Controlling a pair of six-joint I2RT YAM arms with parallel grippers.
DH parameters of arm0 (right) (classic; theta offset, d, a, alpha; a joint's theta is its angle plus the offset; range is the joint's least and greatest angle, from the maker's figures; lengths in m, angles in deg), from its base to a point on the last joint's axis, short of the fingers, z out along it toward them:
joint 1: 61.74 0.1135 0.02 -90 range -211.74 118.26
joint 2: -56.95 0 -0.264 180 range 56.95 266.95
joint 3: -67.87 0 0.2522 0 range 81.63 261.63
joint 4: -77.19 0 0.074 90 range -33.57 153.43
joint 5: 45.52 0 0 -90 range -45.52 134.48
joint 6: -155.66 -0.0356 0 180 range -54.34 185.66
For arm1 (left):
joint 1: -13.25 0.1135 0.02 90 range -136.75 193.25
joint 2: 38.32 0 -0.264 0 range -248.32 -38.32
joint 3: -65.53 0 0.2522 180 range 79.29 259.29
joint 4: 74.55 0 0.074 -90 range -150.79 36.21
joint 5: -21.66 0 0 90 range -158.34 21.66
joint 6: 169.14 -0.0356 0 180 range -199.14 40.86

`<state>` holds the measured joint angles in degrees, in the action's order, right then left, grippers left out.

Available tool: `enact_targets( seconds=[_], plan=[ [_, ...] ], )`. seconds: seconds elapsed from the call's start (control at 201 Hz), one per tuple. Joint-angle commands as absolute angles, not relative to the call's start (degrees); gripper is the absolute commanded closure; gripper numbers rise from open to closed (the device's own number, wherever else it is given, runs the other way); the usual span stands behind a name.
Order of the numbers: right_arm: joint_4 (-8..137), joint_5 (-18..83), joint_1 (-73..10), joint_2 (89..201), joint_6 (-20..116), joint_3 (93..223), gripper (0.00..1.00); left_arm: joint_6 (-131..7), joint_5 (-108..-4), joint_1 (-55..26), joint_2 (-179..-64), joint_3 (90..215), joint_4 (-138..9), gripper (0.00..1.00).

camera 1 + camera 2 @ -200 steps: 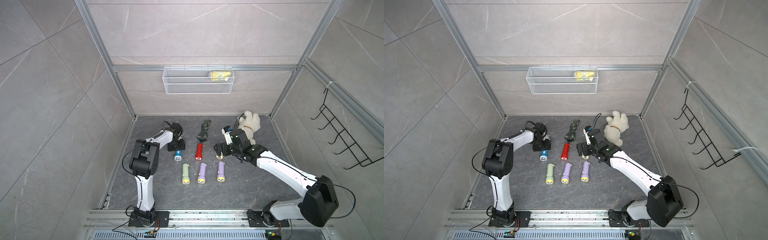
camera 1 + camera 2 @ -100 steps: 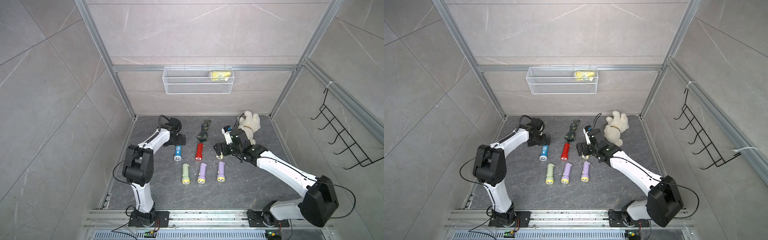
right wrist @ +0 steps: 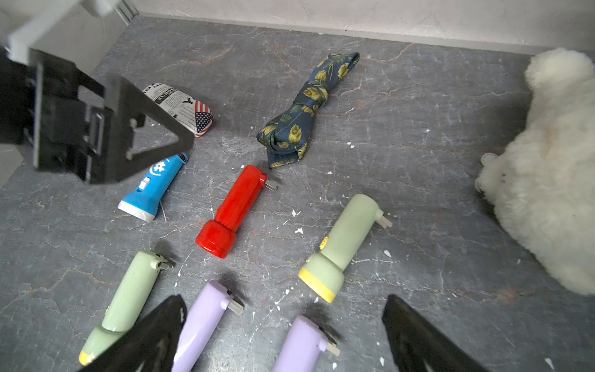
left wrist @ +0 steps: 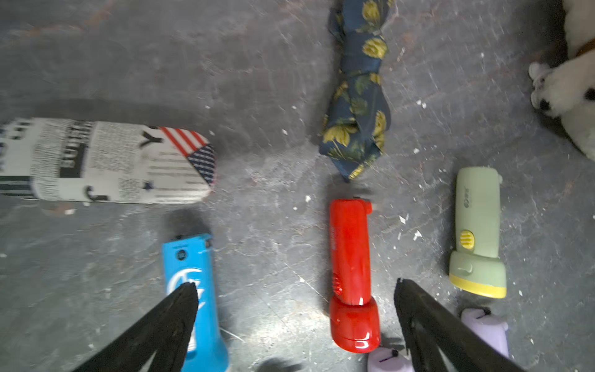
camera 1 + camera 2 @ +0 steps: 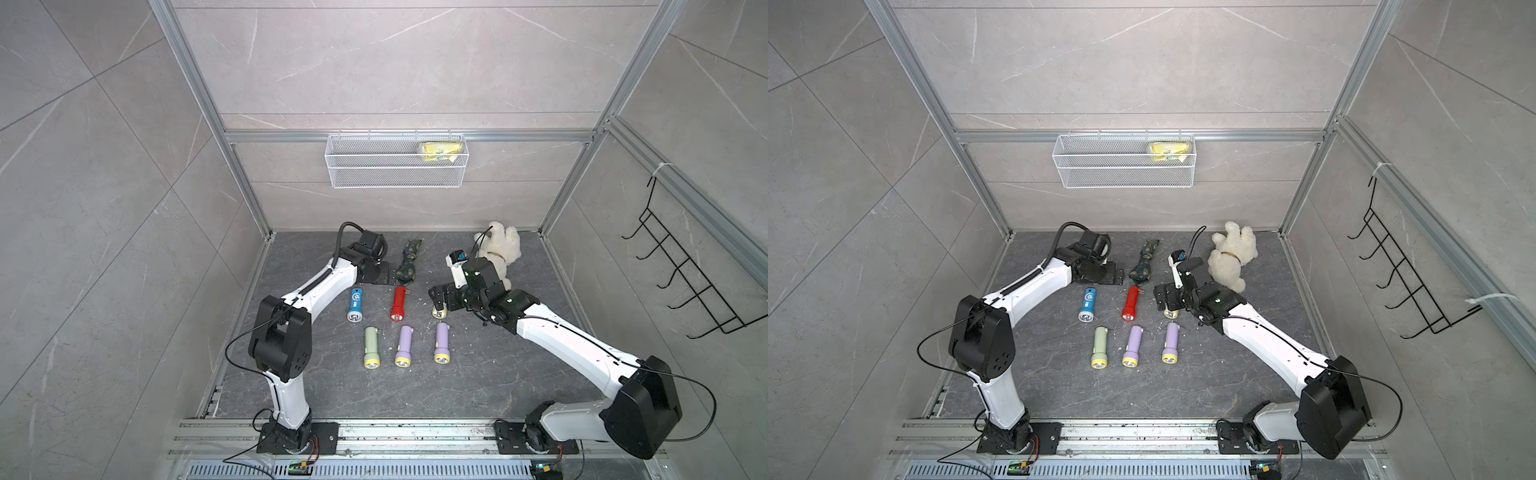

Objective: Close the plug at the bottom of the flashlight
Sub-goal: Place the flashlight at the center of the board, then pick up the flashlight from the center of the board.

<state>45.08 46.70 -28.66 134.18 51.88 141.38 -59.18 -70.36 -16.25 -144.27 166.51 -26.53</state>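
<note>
Hovering low over the rear of the worktop (image 5: 478,374), the left claw (image 5: 1108,276) stands wide open and grips nothing. It hangs just behind the tail of the blue flashlight (image 5: 355,304), apart from it. In the left wrist view its two black fingers (image 4: 174,322) are spread, one in front of the blue body and one beside the red flashlight (image 4: 351,273).

The right claw (image 5: 441,298) is likewise wide open and empty. It hangs over the rear green flashlight (image 3: 344,244), whose body it hides in both top views, leaving only the yellow-rimmed head visible.

Flashlight layout on the worktop:
- Rear row: blue, red, rear green.
- Front row: front green flashlight (image 5: 371,347), middle purple flashlight (image 5: 404,345), outer purple flashlight (image 5: 442,343).
- All six lie flat, well apart, heads toward the arm bases.

Plug condition, right wrist view:
- Blue: the plug appears folded against the tail.
- Red, both green, both purple: metal prongs stick out from the tail.

Other items:
- A newspaper-print case (image 4: 112,161) lies beside the blue flashlight's tail.
- A floral necktie (image 5: 409,262) lies behind the red flashlight.
- A white plush toy (image 5: 500,251) lies in the rear corner behind the right claw.
- A wire basket (image 5: 395,178) hangs on the back wall and contains a yellow packet (image 5: 440,150).
</note>
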Motion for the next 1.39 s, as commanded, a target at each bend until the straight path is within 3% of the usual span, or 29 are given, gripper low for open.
enact_targets(
  seconds=[0.0, 0.149, 0.363, 0.523, 0.762, 0.951, 1.239, 1.389],
  plan=[
    [44.87, 49.21, -29.12, 131.68, 51.64, 139.07, 0.0, -56.11, -70.48, -18.47, -145.55, 168.68, -24.77, 0.0],
    [45.47, 49.1, -29.95, 130.72, 50.92, 136.78, 0.0, -52.71, -66.2, -19.48, -147.62, 167.21, -28.07, 0.0],
    [45.93, 48.92, -30.62, 130.37, 50.89, 135.08, 0.0, -54.75, -75.52, -24.37, -156.17, 176.87, -17.53, 0.0],
    [46.11, 49.02, -30.97, 130.32, 50.81, 134.15, 0.0, -54.77, -75.66, -25.31, -160.07, 179.79, -15.84, 0.01],
    [46.24, 49.06, -31.52, 129.91, 50.87, 133.14, 0.0, -53.65, -75.86, -25.43, -162.52, 179.93, -15.63, 0.14],
    [46.59, 48.46, -31.85, 130.11, 50.57, 133.06, 0.0, -53.58, -76.8, -25.42, -164.64, 180.2, -14.78, 0.18],
    [46.52, 48.42, -32.05, 130.24, 50.52, 132.98, 0.0, -53.86, -76.23, -25.43, -167.93, 181.69, -13.75, 0.36],
    [46.45, 48.49, -32.15, 130.25, 50.54, 132.99, 0.0, -53.9, -75.54, -25.43, -168.85, 181.86, -13.64, 0.51]
  ],
)
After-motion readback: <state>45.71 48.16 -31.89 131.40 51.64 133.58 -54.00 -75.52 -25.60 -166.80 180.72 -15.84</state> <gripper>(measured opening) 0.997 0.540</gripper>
